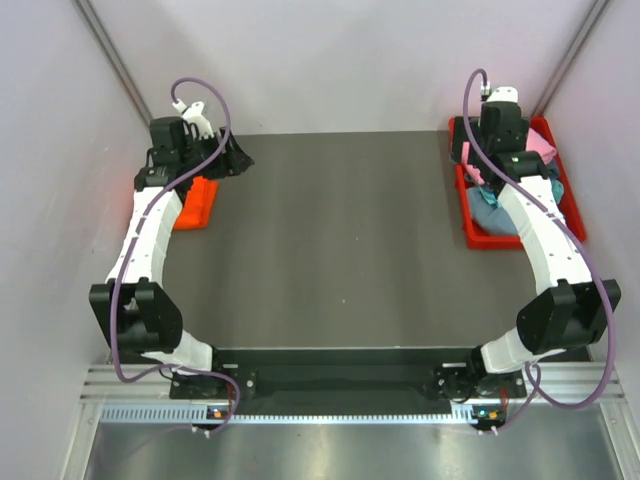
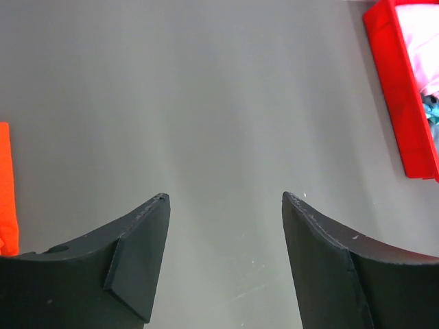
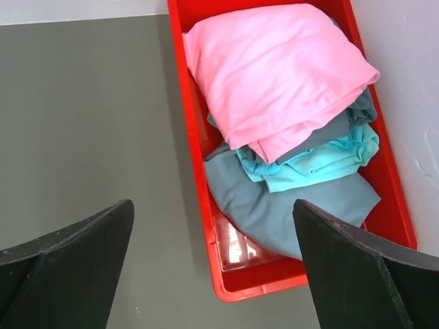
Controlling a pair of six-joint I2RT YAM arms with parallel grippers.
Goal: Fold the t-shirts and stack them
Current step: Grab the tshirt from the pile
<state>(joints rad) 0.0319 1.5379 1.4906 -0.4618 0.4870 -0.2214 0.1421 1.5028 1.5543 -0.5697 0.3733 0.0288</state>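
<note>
A light pink t-shirt (image 3: 274, 75) lies bunched on top of a pile in the red tray (image 3: 199, 178), over a teal one (image 3: 322, 161) and a grey-blue one (image 3: 288, 202). My right gripper (image 3: 212, 203) is open and empty, high above the tray's left side. A bright orange t-shirt (image 1: 195, 205) lies folded on the table at the far left, partly under my left arm. My left gripper (image 1: 238, 155) is open and empty above the bare table, just right of the orange shirt; its jaws stand wide apart in the left wrist view (image 2: 225, 197).
The red tray (image 1: 470, 235) stands at the table's far right beside the white side wall. The dark grey tabletop (image 1: 340, 240) spreads between the two arms. White walls close in the back and both sides. The orange cloth (image 2: 5, 185) shows at the left wrist view's left edge.
</note>
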